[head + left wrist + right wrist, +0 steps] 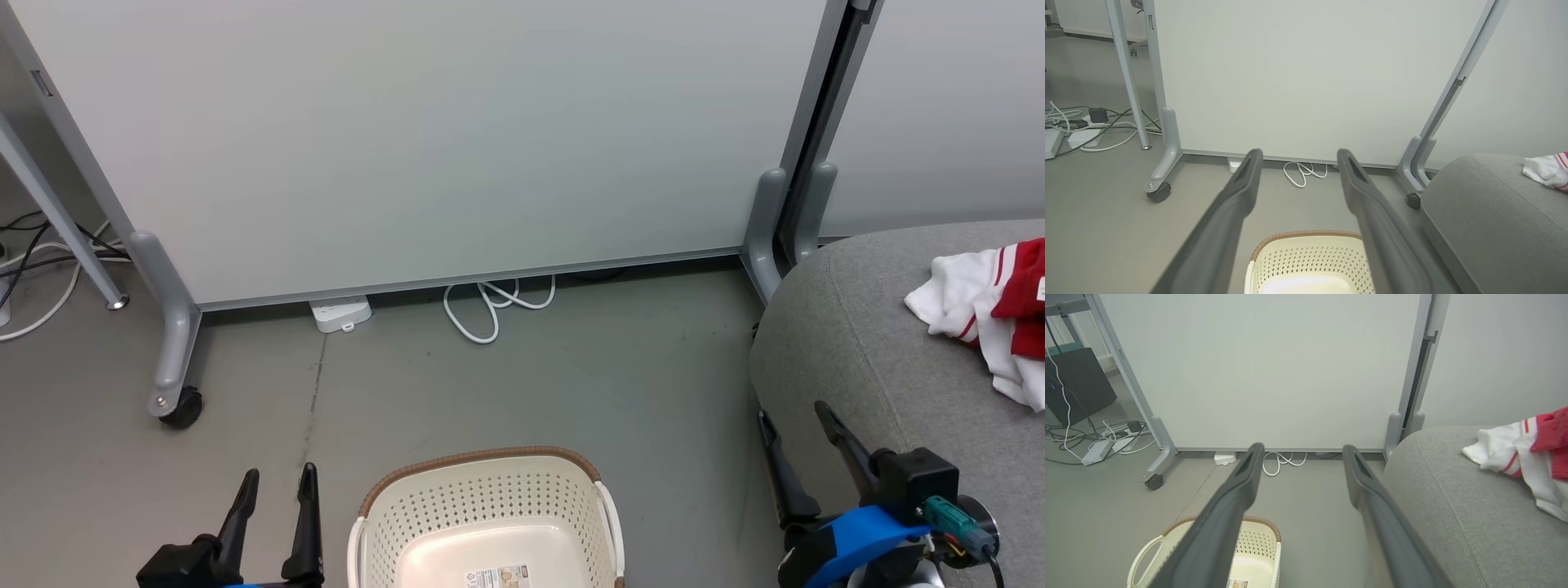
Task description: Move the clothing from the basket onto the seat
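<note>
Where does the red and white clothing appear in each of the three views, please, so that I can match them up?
Head view: the clothing lies at the right edge, mid-height, on the grey seat.
Left wrist view: clothing, a small patch at the far right edge, on the seat.
Right wrist view: clothing, larger, at the right edge, on the seat.
Shared landmark: the coiled white cable at the foot of the partition, left of the seat.

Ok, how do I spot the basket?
Find the big white partition panel; on the floor in front of it, left of the grey seat, stands the basket. It is the cream, hole-dotted tub with a brown rim, unlike the white power strip and cable by the panel.
</note>
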`<state>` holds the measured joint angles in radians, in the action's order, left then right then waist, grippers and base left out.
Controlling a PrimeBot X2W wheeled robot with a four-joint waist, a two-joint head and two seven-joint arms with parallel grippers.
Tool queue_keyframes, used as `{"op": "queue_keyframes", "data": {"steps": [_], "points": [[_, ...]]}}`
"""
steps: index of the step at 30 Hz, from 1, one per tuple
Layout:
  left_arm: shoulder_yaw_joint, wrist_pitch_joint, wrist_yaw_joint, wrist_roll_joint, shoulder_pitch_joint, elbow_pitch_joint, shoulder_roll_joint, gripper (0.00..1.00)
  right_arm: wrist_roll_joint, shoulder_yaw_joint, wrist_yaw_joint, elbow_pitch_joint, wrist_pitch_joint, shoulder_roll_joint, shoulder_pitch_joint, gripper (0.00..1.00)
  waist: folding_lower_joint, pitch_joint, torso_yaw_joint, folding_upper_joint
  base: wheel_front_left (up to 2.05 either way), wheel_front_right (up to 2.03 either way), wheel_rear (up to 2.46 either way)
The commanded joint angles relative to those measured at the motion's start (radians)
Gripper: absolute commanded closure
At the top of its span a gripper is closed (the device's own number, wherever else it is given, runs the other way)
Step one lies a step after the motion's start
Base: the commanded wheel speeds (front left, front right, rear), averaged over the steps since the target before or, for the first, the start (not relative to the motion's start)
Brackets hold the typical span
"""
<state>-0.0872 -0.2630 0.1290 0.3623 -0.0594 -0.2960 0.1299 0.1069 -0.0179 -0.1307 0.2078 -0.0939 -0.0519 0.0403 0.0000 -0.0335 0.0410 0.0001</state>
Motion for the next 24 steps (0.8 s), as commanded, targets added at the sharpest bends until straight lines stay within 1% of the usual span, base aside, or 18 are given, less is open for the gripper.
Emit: {"op": "queue_keyframes", "data": {"steps": [1,2,8,12,13,15,16,24], "points": [[-0.008,-0.003,0.003,0.011,-0.004,0.002,0.006,0.00,0.005,0.000,0.000,0.002,-0.003,0.002,-0.009,0.00,0.0000,0.000,0.001,-0.0001,0.00,0.00,0.00],[-0.007,0.000,0.000,0.007,0.000,0.001,0.001,1.00,0.002,0.000,0.000,0.001,0.000,0.000,0.000,1.00,0.0000,0.000,0.001,-0.0001,0.00,0.00,0.00],[-0.014,0.010,0.000,0.021,-0.017,-0.041,-0.015,1.00,0.017,0.001,0.000,0.052,0.008,0.001,-0.016,1.00,0.0000,0.001,0.001,-0.0001,0.00,0.00,0.00],[-0.002,0.030,0.000,0.091,-0.006,-0.036,-0.018,1.00,0.101,0.012,0.000,0.054,0.023,0.001,-0.008,1.00,0.0000,0.002,0.000,-0.0001,0.00,0.00,0.00],[-0.002,0.030,0.000,0.091,-0.006,-0.036,-0.018,1.00,0.101,0.012,0.000,0.054,0.023,0.001,-0.008,1.00,0.0000,0.002,0.000,-0.0001,0.00,0.00,0.00],[0.007,0.045,0.000,0.141,0.002,-0.032,-0.020,1.00,0.162,0.016,0.000,0.052,0.030,0.001,-0.005,1.00,0.0000,0.003,-0.001,-0.0001,0.00,0.00,0.00],[0.007,0.045,0.000,0.141,0.002,-0.032,-0.020,1.00,0.162,0.016,0.000,0.052,0.030,0.001,-0.005,1.00,0.0000,0.003,-0.001,-0.0001,0.00,0.00,0.00],[0.029,0.082,0.000,0.266,0.023,-0.022,-0.026,1.00,0.313,0.027,0.000,0.047,0.048,0.001,0.003,1.00,0.0000,0.005,-0.004,-0.0001,0.00,0.00,0.00]]}}
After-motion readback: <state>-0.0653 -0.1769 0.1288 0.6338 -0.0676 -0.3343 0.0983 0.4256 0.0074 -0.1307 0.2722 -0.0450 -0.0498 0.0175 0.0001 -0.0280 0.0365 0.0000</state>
